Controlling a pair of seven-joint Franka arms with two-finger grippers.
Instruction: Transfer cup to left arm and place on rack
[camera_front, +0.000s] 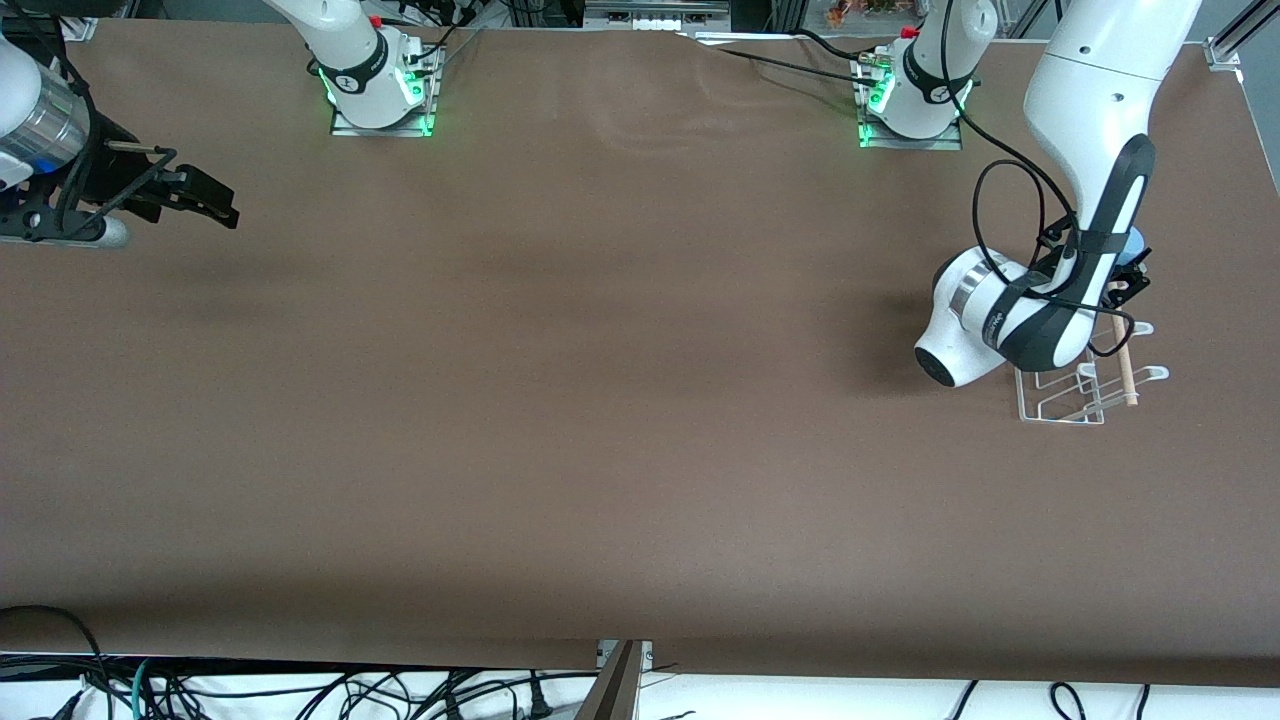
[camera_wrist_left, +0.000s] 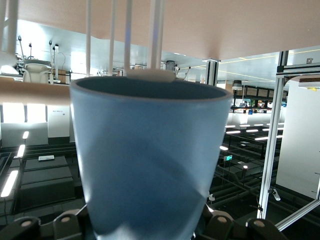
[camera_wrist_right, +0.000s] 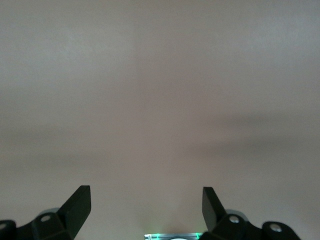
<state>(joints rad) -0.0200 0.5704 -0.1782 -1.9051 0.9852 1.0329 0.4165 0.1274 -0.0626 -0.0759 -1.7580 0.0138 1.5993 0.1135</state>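
**Cup at the rack, placing step in hand**

The left hand (camera_front: 1128, 272) is clamped on the cup (camera_wrist_left: 150, 160), upturned over the rack (camera_front: 1085, 385) at the left arm's end of the desk (camera_front: 600, 400). Next, I judge: settle it onto a hook, then release. The right hand (camera_wrist_right: 146, 207) waits, fingers apart.

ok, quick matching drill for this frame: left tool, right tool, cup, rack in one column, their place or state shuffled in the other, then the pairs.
Things:
1. left tool
2. right tool
3. cup
4. rack

States:
A. white wire, stands on the table at the left arm's end
B. open, holds nothing, waits over the right arm's end
C. light blue, gripped, its open rim against the rack's wires
D. shut on the cup, over the rack

Pairs: 1-D, 2-B, 3-C, 4-A
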